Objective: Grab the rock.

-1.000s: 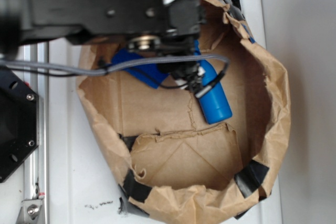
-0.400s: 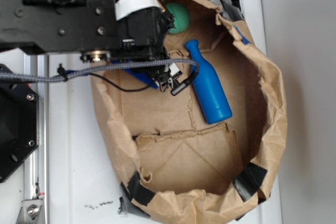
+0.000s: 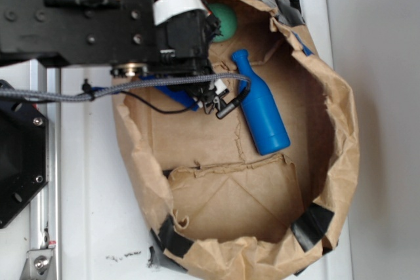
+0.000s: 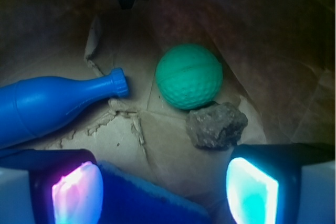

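Claw (image 4: 163,187) spread wide, empty, hovering inside the brown paper bag (image 3: 341,162). Just ahead of its right finger lies the rock (image 4: 216,124), touching the green ball (image 4: 189,76). A blue bottle (image 4: 52,106) lies to the left. No readable writing. Bag walls rise close behind the ball.

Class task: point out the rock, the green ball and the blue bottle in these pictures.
rock (image 4: 216,125), wrist view, middle of its rough top.
green ball (image 4: 189,76), wrist view, centre of its dimpled face.
blue bottle (image 3: 264,118), exterior view, middle of its body.

Brown-grey rock (image 4: 216,125); dimpled green ball (image 4: 189,76); blue bottle (image 4: 52,104); brown paper bag (image 3: 335,129), black tape.
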Controlling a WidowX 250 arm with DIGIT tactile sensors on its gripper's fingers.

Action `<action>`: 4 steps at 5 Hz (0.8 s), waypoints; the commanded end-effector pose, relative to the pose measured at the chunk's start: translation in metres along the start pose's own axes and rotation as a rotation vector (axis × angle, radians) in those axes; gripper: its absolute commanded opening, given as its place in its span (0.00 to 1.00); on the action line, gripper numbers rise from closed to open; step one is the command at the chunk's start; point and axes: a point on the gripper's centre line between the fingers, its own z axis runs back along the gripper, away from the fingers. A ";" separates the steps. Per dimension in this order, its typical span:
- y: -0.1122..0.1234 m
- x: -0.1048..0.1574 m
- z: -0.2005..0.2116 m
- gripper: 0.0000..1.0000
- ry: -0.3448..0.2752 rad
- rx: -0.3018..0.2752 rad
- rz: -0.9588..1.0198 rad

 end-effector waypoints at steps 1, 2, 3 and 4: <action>0.011 0.022 -0.003 1.00 -0.019 0.026 0.093; 0.009 0.026 -0.012 1.00 -0.017 0.058 0.120; 0.010 0.029 -0.020 1.00 -0.019 0.085 0.122; 0.013 0.031 -0.026 1.00 -0.013 0.104 0.135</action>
